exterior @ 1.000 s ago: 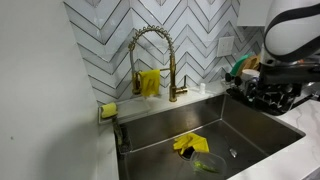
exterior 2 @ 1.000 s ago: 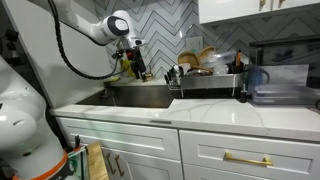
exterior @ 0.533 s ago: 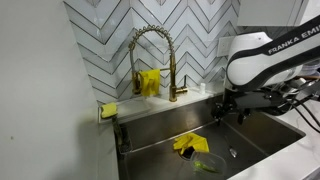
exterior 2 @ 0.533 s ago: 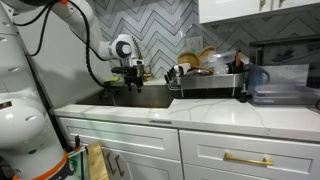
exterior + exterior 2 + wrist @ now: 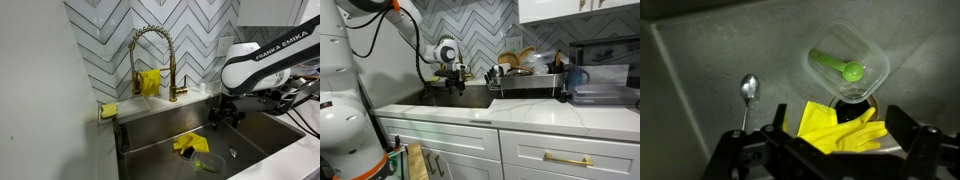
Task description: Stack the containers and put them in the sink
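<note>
A clear plastic container [image 5: 847, 62] with a green scoop inside lies on the sink floor near the drain. It also shows in an exterior view [image 5: 206, 165] at the sink's front. My gripper [image 5: 844, 132] is open and empty, with its fingers apart above a yellow rubber glove [image 5: 832, 124]. In both exterior views the gripper [image 5: 224, 112] [image 5: 451, 86] hangs over the sink basin [image 5: 260, 128]. No second container is in view in the sink.
A metal spoon [image 5: 748, 92] lies on the sink floor beside the glove [image 5: 188, 144]. A gold faucet [image 5: 150, 55] with a yellow cloth stands behind the sink. A yellow sponge [image 5: 108, 110] sits on the sink's corner. A loaded dish rack [image 5: 525, 80] stands on the counter.
The arm shifted over the basin and lowered toward the sink floor. The glove and container have not moved.
</note>
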Tool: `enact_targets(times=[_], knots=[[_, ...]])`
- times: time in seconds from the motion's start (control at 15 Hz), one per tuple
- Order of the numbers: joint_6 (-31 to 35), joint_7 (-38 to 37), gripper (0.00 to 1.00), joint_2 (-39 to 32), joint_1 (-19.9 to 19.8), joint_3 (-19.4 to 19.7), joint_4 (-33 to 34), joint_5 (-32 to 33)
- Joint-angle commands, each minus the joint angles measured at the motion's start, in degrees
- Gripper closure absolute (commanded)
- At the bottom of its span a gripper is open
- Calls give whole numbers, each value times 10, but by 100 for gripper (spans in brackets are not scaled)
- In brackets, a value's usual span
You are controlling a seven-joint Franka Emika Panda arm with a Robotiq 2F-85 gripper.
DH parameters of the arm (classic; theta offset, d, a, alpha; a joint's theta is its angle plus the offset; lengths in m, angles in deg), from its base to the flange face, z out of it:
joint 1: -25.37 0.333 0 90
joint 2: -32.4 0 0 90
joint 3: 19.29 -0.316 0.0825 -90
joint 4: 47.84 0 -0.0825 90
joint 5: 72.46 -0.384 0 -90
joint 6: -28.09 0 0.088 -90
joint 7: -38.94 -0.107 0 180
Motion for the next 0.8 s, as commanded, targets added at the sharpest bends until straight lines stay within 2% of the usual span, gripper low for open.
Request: enact_targets(times=[0.0,0.13,0.73], knots=[[-1,2,0,1,15,15,1,-3],[-1,2,0,1,15,15,1,-3],[55,178,0,-32,9,24,-38,21]])
